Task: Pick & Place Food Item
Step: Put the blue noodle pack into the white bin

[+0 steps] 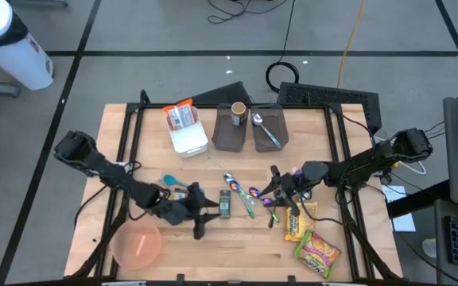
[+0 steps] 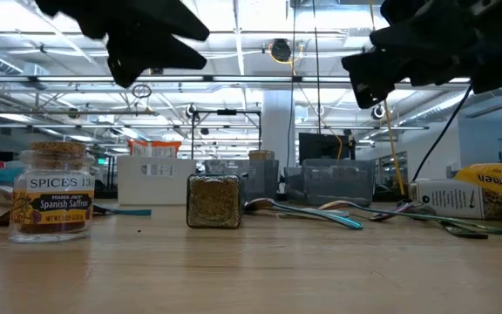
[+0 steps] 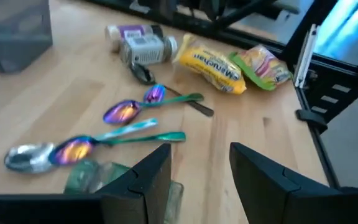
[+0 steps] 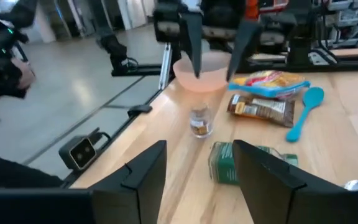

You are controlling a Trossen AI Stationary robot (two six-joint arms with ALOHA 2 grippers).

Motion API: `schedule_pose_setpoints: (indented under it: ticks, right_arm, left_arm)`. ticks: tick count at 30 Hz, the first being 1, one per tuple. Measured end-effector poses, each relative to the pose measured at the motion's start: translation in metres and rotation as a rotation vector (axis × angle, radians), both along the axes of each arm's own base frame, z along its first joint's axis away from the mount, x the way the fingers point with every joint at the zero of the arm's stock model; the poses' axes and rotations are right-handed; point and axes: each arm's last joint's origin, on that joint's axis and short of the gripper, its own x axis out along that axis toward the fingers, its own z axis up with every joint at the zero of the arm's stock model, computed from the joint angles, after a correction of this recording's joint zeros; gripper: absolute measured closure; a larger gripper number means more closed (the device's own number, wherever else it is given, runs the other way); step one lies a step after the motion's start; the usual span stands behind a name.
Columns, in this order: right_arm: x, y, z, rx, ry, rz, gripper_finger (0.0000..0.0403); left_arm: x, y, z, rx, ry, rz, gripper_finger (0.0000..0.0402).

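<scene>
Collision risk at herb jar (image 1: 224, 205)
Left gripper (image 1: 205, 218) and right gripper (image 1: 271, 187) parted, empty, either side of herb jar on its side mid-table beside spoons (image 1: 241, 195); possible clash if reaching together.

High camera: straight down over the whole worktop (image 1: 237, 238). Low camera: worktop level, close, facing the room. Wrist cameras face each other; all share the green spice jar (image 1: 224, 205).
</scene>
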Motion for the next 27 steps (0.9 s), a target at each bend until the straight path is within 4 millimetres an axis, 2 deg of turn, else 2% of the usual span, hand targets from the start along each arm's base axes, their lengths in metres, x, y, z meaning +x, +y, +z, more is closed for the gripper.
schedule_pose_setpoints:
  ticks: [12,21,25,27]
  right_arm:
    - [-0.001,0.000,-0.004,-0.117,-0.009,0.038,0.0162]
    - [-0.006,-0.002,-0.002,-0.269,-0.034,0.055,0.0165]
    - [-0.011,-0.008,0.004,-0.298,-0.035,0.037,0.0166]
    - [-0.014,-0.012,0.007,-0.300,-0.029,0.020,0.0166]
  left_arm:
    - [-0.008,-0.023,0.036,-0.114,0.169,0.192,0.0231]
    - [-0.017,-0.025,0.075,-0.156,0.308,0.297,0.0231]
    - [-0.025,-0.021,0.083,-0.223,0.417,0.353,0.0232]
    - [-0.026,-0.021,0.081,-0.262,0.493,0.389,0.0232]
